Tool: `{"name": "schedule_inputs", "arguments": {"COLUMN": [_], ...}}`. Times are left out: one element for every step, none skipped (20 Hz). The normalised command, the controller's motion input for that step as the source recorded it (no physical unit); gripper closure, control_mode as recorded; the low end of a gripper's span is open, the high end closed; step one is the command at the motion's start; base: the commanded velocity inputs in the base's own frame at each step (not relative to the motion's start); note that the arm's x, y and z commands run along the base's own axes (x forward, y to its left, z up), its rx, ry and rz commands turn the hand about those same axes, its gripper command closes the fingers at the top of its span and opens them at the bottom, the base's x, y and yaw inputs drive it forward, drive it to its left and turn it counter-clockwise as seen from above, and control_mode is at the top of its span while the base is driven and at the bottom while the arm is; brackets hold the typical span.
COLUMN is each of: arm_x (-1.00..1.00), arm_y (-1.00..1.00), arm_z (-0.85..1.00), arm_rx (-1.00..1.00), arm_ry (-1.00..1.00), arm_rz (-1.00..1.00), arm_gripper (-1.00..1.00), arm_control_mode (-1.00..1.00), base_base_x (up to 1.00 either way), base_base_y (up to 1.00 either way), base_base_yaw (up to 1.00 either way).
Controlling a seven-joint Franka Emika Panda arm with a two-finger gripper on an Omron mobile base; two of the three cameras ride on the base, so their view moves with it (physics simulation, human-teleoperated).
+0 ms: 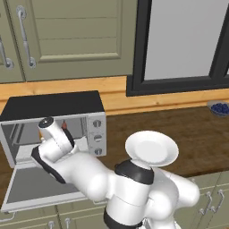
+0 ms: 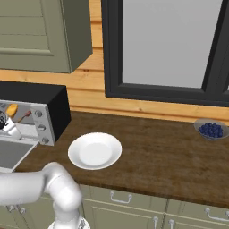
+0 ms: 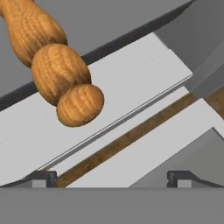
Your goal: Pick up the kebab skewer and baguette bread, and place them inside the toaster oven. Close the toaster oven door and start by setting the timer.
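Boxy silver toaster oven with black top [image 1: 53, 105] sitting on dark wooden tabletop [image 2: 161, 152], cavity partly blocked by arm. Silver-framed grey-glass toaster oven door [image 1: 36, 188] lying open, flat, left end cut off. Golden-orange lumpy baguette bread [image 3: 57, 70] lying inside oven, upper end running out of hand view. Thin kebab skewer [image 1: 65, 126] barely showing in cavity, mostly hidden. Tool [image 3: 111, 177] hovering at oven mouth, tips standing apart, gripping nothing. White round plate [image 2: 95, 150] resting beside oven.
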Motion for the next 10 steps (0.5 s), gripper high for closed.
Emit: {"name": "schedule_inputs", "arguments": {"arm_x": [0.21,0.01,0.00,-0.16,-0.35,-0.54,-0.85,-1.00,-1.00,-1.00], "arm_y": [0.00,0.00,0.00,0.04,0.06,0.03,0.00,0.00,0.00,0.00], "arm_z": [0.00,0.00,0.00,0.00,0.01,0.18,0.29,0.31,0.30,0.26], "arm_rx": [0.00,0.00,0.00,0.00,0.02,0.04,0.06,0.06,0.05,0.04], "arm_ry": [0.00,0.00,0.00,0.00,0.00,0.00,0.00,0.00,0.00,0.00], "arm_rz": [-0.06,-0.05,-0.03,0.00,0.00,0.00,0.00,0.00,0.00,0.01], "arm_gripper": [-1.00,-1.00,-1.00,-1.00,-1.00,-1.00,-1.00,-1.00,-1.00,-1.00], "arm_control_mode": [-1.00,-1.00,-1.00,-1.00,-1.00,-1.00,-1.00,-1.00,-1.00,-1.00], "base_base_x": [0.00,0.00,0.00,0.00,0.00,0.00,0.00,0.00,0.00,0.00], "base_base_y": [0.00,0.00,0.00,0.00,0.00,0.00,0.00,0.00,0.00,0.00], "base_base_yaw": [0.00,0.00,0.00,0.00,0.00,0.00,0.00,0.00,0.00,0.00]}}
